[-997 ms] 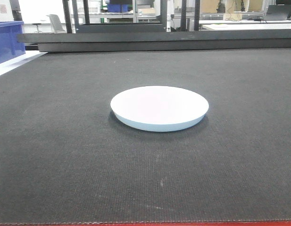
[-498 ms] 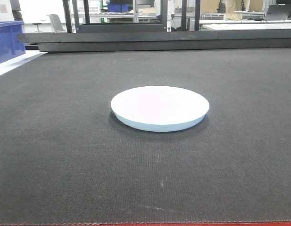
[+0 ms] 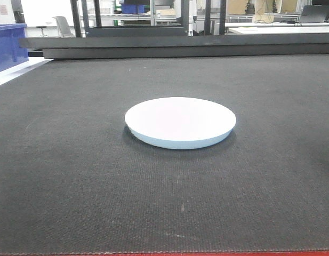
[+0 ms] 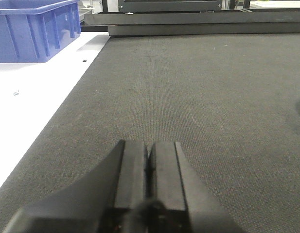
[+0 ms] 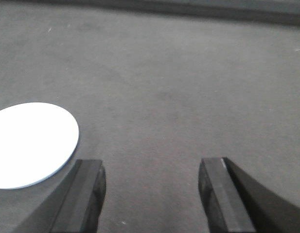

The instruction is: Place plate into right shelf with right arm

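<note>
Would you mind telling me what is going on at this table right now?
Nothing is held yet. The round, plain white plate lies flat and untouched on the dark grey woven mat. The right end effector is open above the mat, with the plate ahead, left of its jaws. The left end effector is shut and empty; a blue plastic bin stands on the white surface to its left.
</note>
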Controlling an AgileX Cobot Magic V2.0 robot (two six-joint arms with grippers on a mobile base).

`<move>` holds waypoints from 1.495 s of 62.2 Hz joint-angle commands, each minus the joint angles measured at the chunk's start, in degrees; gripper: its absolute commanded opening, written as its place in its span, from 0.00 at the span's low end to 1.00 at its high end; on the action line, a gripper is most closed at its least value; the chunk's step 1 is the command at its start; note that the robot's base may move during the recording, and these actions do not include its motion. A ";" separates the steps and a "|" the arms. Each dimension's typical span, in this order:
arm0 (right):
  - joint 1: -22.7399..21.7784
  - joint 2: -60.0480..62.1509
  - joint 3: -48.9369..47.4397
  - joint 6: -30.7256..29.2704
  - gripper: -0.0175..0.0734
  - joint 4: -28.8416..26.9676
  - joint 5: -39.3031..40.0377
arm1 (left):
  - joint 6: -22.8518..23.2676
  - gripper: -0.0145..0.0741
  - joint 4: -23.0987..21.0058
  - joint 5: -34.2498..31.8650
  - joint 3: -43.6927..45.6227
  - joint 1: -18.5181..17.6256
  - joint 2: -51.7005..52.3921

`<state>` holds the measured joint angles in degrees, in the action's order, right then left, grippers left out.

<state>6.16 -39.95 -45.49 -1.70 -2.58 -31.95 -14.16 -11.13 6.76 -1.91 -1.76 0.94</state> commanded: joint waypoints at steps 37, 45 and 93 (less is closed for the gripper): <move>14.44 -57.46 -40.24 2.65 0.77 0.79 -7.83 | 0.16 0.11 -0.34 -4.88 -0.46 -0.14 0.63; 14.98 -62.92 -41.38 2.65 0.77 1.07 -6.48 | 0.16 0.11 -0.34 -4.88 -0.46 -0.14 0.63; 14.98 -70.06 -41.03 2.65 0.64 3.07 -0.34 | 0.16 0.11 -0.34 -4.88 -0.46 -0.14 0.63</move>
<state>21.16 -113.04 -84.79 1.09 -0.53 -35.37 -14.16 -11.13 6.76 -1.91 -1.76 0.94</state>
